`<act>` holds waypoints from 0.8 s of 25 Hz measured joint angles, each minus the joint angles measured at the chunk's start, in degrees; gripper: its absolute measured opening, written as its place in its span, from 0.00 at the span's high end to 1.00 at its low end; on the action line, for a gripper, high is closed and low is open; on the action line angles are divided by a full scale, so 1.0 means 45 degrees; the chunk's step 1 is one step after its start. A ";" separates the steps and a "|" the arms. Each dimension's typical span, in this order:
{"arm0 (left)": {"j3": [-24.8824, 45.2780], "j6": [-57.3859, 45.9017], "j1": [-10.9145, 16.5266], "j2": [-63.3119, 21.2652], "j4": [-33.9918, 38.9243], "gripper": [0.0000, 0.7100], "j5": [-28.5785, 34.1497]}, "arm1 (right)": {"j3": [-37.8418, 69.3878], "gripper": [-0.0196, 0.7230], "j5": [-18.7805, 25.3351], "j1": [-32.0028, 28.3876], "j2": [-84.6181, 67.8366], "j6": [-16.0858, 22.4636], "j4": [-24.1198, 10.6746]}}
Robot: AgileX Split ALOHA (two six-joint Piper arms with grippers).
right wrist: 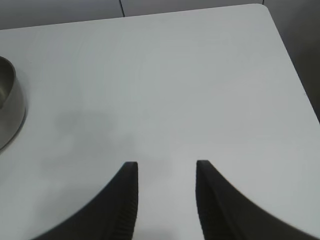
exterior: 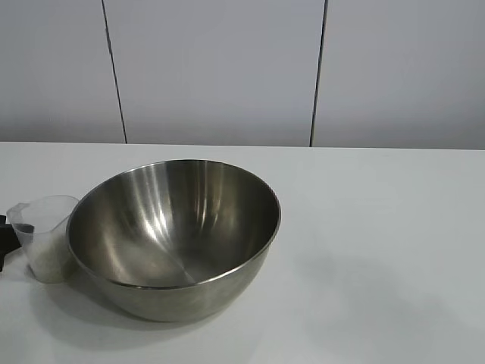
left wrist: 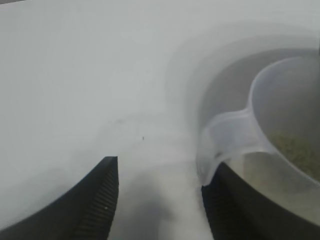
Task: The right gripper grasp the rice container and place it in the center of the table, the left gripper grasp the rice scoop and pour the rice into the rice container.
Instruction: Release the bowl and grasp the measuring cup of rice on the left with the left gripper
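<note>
The big shiny rice container is sitting on the white desk, a bit to the left of the middle in the outside view. No rice is showing inside it. So the bowl part of the job is looking done, or close to done, and the pouring is not yet done.

The right tool is hanging over a bare part of the desk, well apart from the bowl. Its two fingers are spread open and holding nothing.

The small clear rice scoop is standing upright just beside the bowl, on its left side. It looks like it is touching the bowl, but that is hard to tell. Some rice is lying in the bottom of it.

The left tool is sitting right at the scoop. Its fingers are apart. One finger is up against the scoop and the other is standing off from it, so it is not squeezing the scoop yet.

What is left: closing on the scoop, lifting it, and tipping the rice into the bowl.
</note>
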 joint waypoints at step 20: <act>-0.0272 -0.0731 0.0000 -0.0342 0.0530 0.81 0.0000 | 0.0000 0.63 -0.0001 0.0000 0.0000 0.0000 0.0000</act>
